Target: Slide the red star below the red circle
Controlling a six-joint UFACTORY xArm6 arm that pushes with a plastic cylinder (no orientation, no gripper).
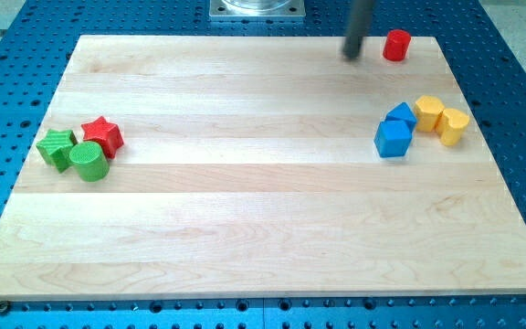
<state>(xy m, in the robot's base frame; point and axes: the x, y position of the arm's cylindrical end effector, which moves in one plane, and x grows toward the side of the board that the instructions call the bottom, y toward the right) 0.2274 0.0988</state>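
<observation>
Single camera view, wooden tabletop [263,228] on a blue perforated base [16,37]. My tip [352,55] sits near the view's top, right of centre, with the dark rod rising out of frame above it. There is no gripper on this rig, only the rod, so nothing is grasped; the tip appears to touch no block. The red circle [396,45] stands just to the view's right of my tip, close beside it with a narrow strip of bare wood between them, near the top edge of the tabletop. The red star [103,135] is well apart from both, far over at the view's left, roughly mid-height on the tabletop. It sits in a tight cluster: the green star [57,148] is at its left and slightly lower, and the green circle [89,161] is just below it, touching or very nearly touching both; I cannot tell which. At the view's right there is a second cluster. Two blue blocks, an upper blue block [402,116] and a lower blue cube [393,139], are pressed together; the upper one's shape is not clear to me. Just to their right are two yellow blocks, a yellow block [428,111] and a yellow heart [453,126], side by side and in contact. A grey metal mount [257,8] shows at the top edge of the view.
</observation>
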